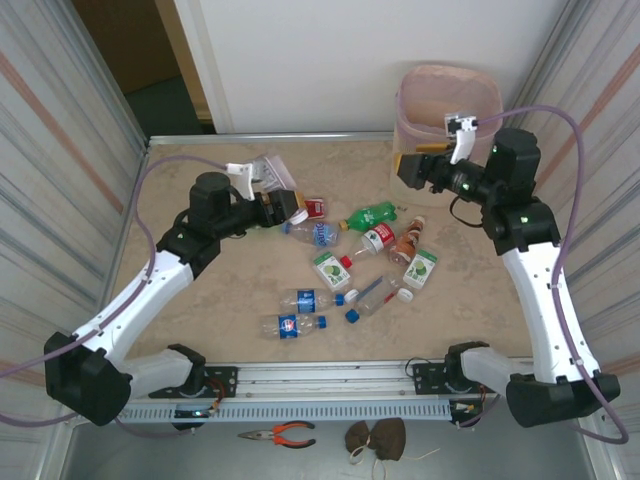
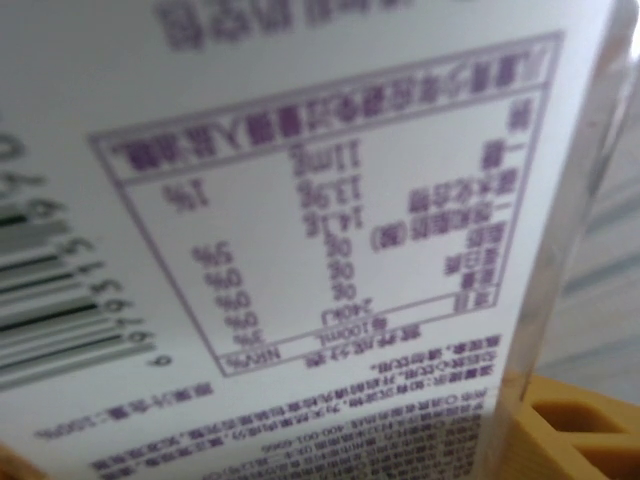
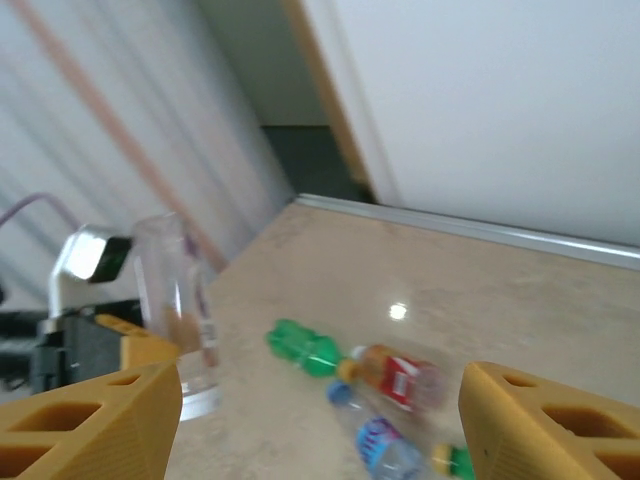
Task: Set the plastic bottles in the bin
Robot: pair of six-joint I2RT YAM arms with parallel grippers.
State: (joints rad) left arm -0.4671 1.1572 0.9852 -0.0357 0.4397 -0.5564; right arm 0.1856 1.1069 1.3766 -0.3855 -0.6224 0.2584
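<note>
Left tool [image 1: 284, 202] clamps one bottle [image 1: 269, 172], right tool [image 3: 318, 405] gapes empty — seven bottles [image 1: 311, 299] on table [image 1: 190, 180], one bin [image 1: 421, 128].

Bright, even light; one glare spot on the bench [image 3: 398, 311]. Right wrist view blurred throughout; the bottle [image 2: 330, 250] close to the left wrist lens is soft.

My top cam sits high behind the arm bases [image 1: 195, 378], looking down & fwd across the whole counter [image 1: 230, 290]. L wrist cam is v. close on the clear bottle [image 2: 330, 250], its print upside down. R wrist cam looks low across the counter btwn its orange fingers [image 3: 90, 425] toward the L side; it & top both see the green bottle [image 3: 305, 350].
</note>
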